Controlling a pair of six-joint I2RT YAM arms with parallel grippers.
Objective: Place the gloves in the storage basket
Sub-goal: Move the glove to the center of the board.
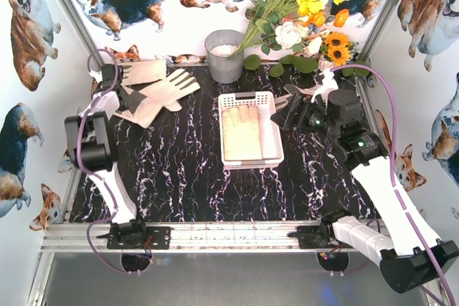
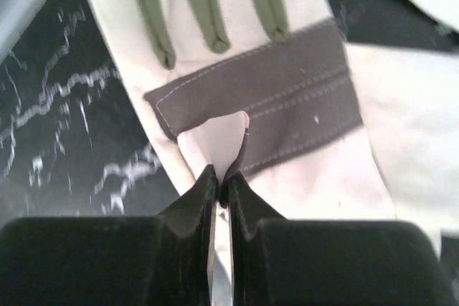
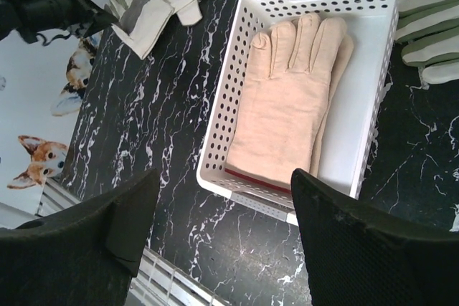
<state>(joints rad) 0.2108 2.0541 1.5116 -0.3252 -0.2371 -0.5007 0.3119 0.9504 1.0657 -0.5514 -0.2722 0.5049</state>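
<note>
Cream gloves [image 1: 166, 89] with grey palm patches lie in a loose pile at the back left of the table. My left gripper [image 1: 128, 99] is down on that pile. In the left wrist view it [image 2: 224, 177] is shut on a pinched-up fold of one glove [image 2: 301, 98] at its grey patch. The white storage basket [image 1: 226, 98] stands mid-table with peach gloves [image 1: 244, 132] lying flat inside. My right gripper [image 1: 288, 109] hovers open beside the basket's right side with nothing between its fingers [image 3: 337, 249]. Below it are the basket [image 3: 215, 127] and the gloves in it [image 3: 287, 98].
A grey round bucket [image 1: 224, 55] stands behind the basket, with a bunch of artificial flowers [image 1: 301, 12] at the back right. Another glove [image 3: 430, 26] with green-striped fingers lies on the far side of the basket from the pile. Corgi-print walls close in the left, right and back.
</note>
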